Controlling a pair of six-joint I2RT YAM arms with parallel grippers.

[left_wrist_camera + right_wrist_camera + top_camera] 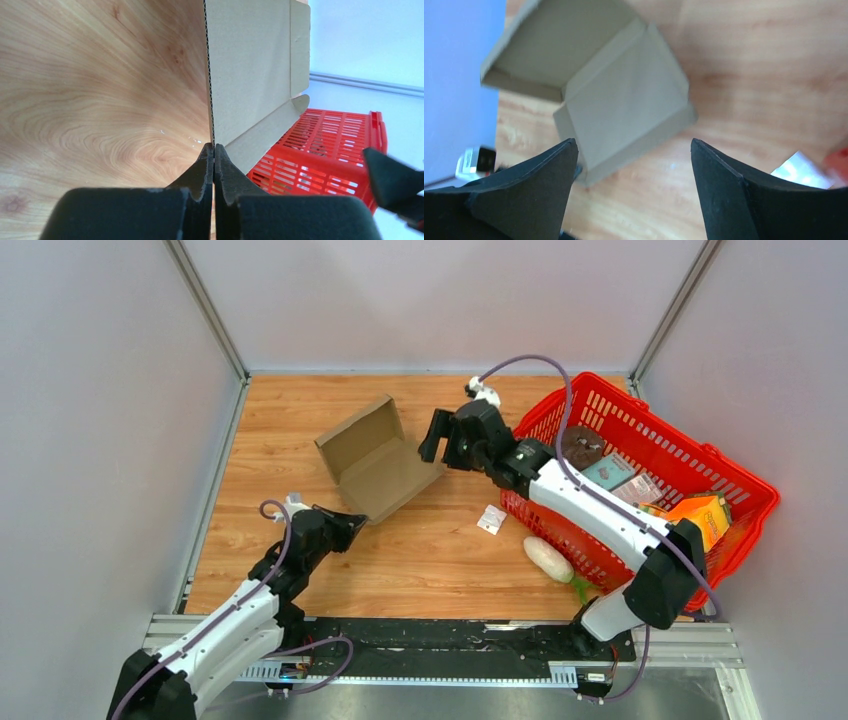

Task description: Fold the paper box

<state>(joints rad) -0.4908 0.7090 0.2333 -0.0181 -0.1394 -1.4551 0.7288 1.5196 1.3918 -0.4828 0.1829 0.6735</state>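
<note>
The paper box point(385, 475) lies on the tabletop point(440, 570) to the left-arm side of the red basket point(640, 420), near it but not touching. Its base is flat on the wood, and its lid stands up on the side away from the basket.

The left pincer point(352, 522) sits at the box corner nearest the robot. Its fingers are pressed together, with the tips right at the bottom of a cardboard edge point(210, 75). Whether a sliver of board is caught between them cannot be told from the left wrist view. It probably rests there as an anchor, so the box cannot slide or turn while the other arm works.

The right pincer point(440, 437) hangs between the basket and the box, well above the box edge that faces the basket. Its jaws are spread wide and hold nothing. From its own camera the open box shows between the two black fingers point(539, 195), which suggests it is set to take a side wall or flap. The lid is not yet shut.

A small white packet point(491, 519) lies loose beside the basket, clear of both arms.
</note>
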